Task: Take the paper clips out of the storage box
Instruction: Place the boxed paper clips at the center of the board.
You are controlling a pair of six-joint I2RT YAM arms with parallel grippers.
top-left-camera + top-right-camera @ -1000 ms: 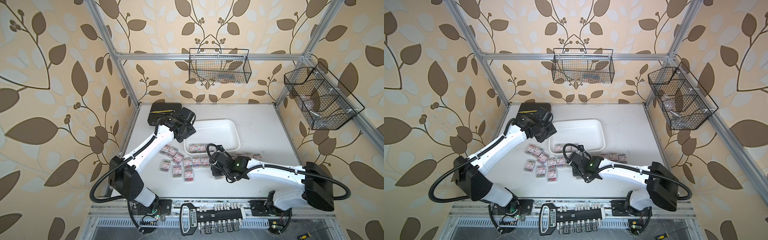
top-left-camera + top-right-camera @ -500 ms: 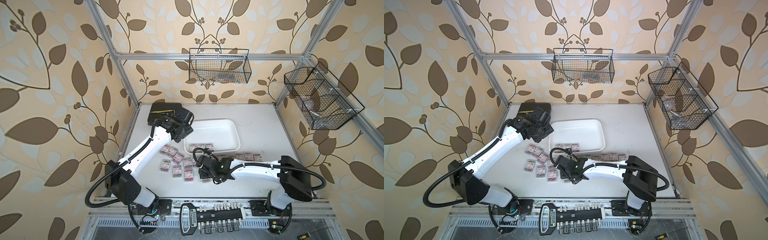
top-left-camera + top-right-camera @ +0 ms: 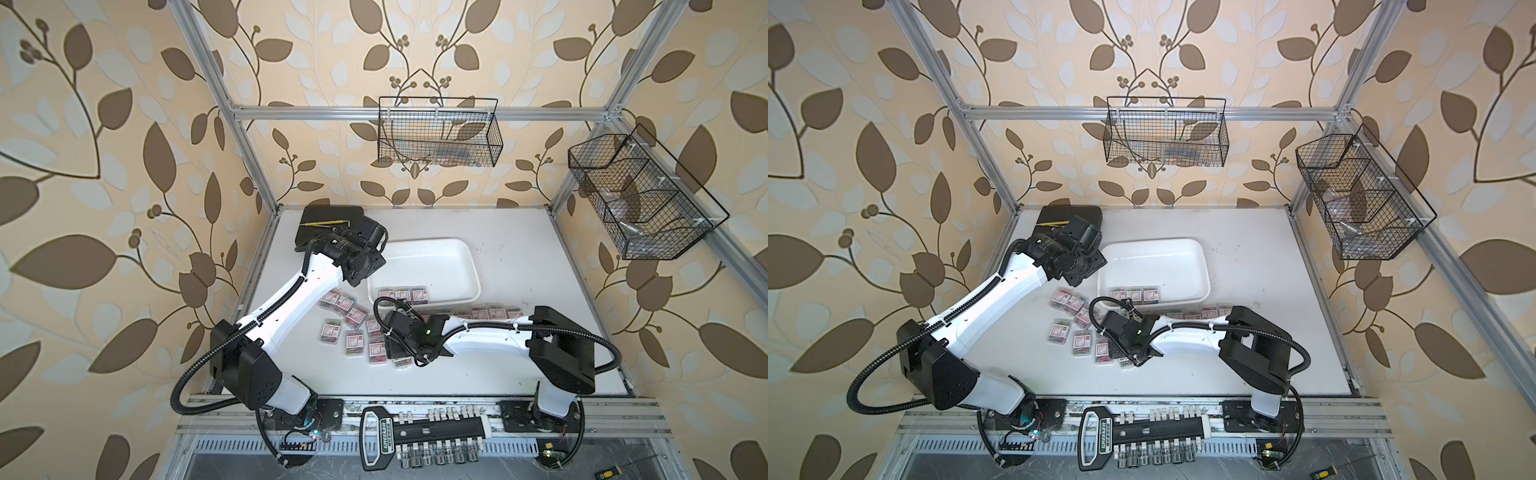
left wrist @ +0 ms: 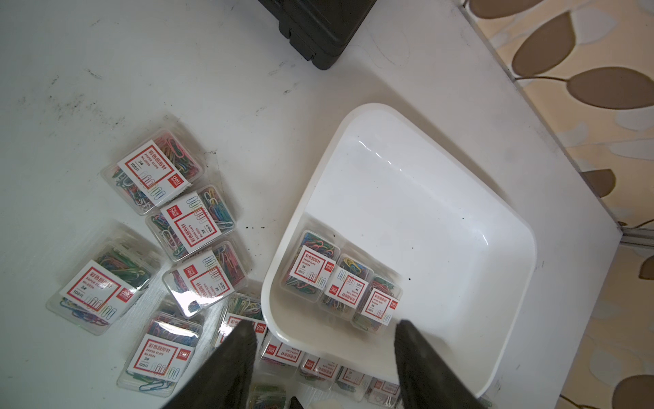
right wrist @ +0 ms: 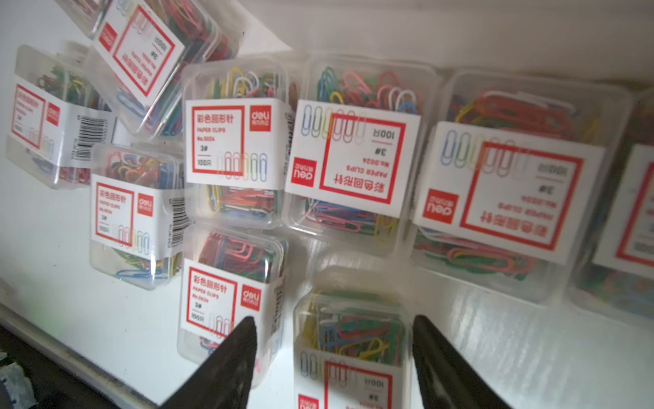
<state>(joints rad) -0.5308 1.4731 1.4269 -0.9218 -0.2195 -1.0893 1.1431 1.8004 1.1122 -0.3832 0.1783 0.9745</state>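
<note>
- The white table (image 3: pixel 519 249) carried everything and showed in both top views.
- The large shallow white plastic storage box (image 3: pixel 424 266) lay flat toward the table's far side, near a black hard case (image 3: pixel 332 212) in the far left corner.
- The small clear plastic boxes of multicoloured paper clips (image 3: pixel 353 328), each with a white label marked in red, were split. Three (image 4: pixel 341 290) sat side by side inside the storage box against its near wall. The rest lay on the table outside it, in a loose cluster by its near left corner and a row (image 3: pixel 490 311) along its near wall.
- The left pincer (image 4: pixel 322 324) hung over the storage box's left edge, its jaws well apart with nothing between them.
- The right pincer (image 5: pixel 334 318) was low over the cluster, its jaws parted astride one clip box (image 5: pixel 354 340) lying on the table. A gap showed at one finger. The other seemed only to graze the box, though blur made that uncertain, so the box looked loose rather than gripped.
</note>
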